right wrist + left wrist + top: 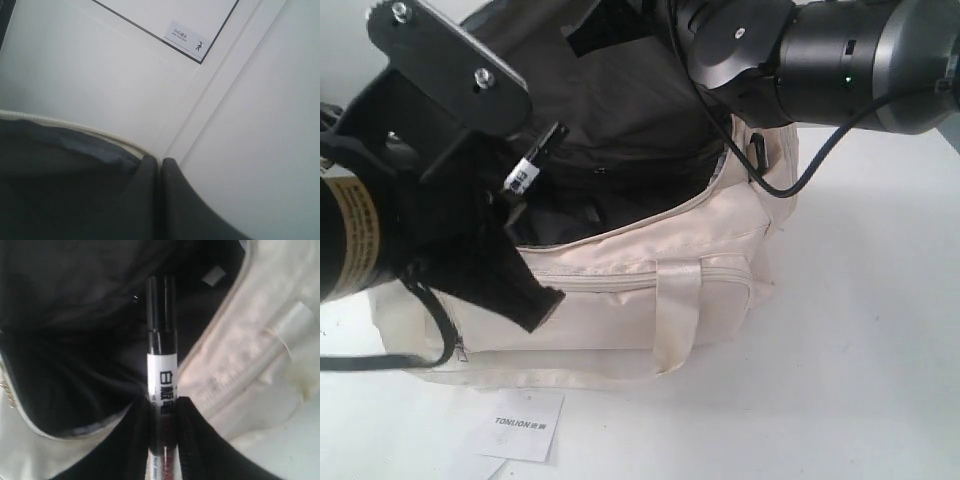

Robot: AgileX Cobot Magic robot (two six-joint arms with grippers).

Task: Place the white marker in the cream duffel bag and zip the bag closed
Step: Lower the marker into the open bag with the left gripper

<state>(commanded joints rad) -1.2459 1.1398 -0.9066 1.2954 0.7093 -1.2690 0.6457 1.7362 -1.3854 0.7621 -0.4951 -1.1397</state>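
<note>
The exterior view looks steeply down from close above onto the cream duffel bag (620, 300), which lies on the white surface (860, 350). Both arms crowd its lens: the left arm (410, 200) looms large at near left, and the right arm (800, 50) crosses the top. The left wrist view faces along the left jaws straight into the bag's mouth from very near, and black lining (65, 340) fills most of it. It shares that lining, the bag's cream rim and the white marker (161, 375) with the exterior view. The right wrist view looks out past the right jaws, away from the surface, at a pale wall panel (100, 75) bearing a small sign (187, 39). Only a dark fabric edge (65, 135) lies near its lens.
</note>
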